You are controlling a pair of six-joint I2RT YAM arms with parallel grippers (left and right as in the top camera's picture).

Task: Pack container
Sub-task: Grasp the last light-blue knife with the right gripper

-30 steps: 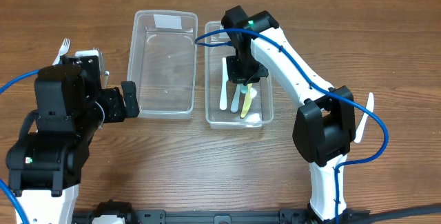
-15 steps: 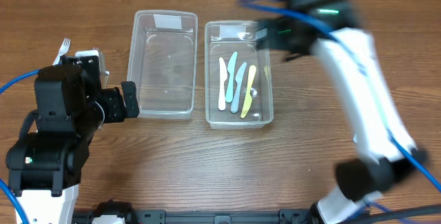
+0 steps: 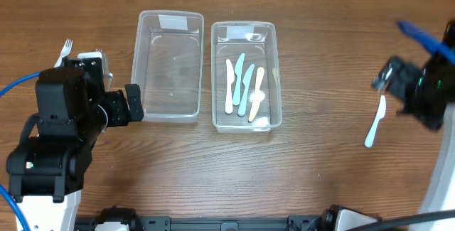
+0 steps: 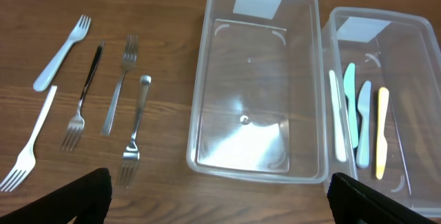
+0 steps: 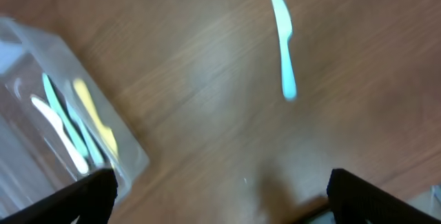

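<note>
Checking the overhead view first: two clear containers sat side by side on the wooden surface (image 3: 213,167), long walls just beside each other. The left container (image 3: 168,66) held nothing. The right container (image 3: 264,53) held four knives lying lengthwise and close together on its floor: white knife (image 3: 229,89), teal knife (image 3: 239,74), blue knife (image 3: 246,92) and yellow knife (image 3: 256,92).

One loose knife (image 3: 375,123), pale, lay on the bare surface well to the right of both containers. The right arm hung just beside it at the frame edge, too blurred to read contact.

Right wrist view was also blurred. The right gripper (image 5: 219,182) was spread wide with nothing between its fingers. The loose knife was ahead of it and the right container was at the left edge.

Left wrist view: the left gripper (image 4: 219,181) was also spread wide and empty, near the left container's near end. Five forks (image 4: 120,83) lay on the surface left of that container: two white plastic, two metal, one dark-handled. None touched the container. Overhead showed only one white fork, since the left arm hid the others.
</note>
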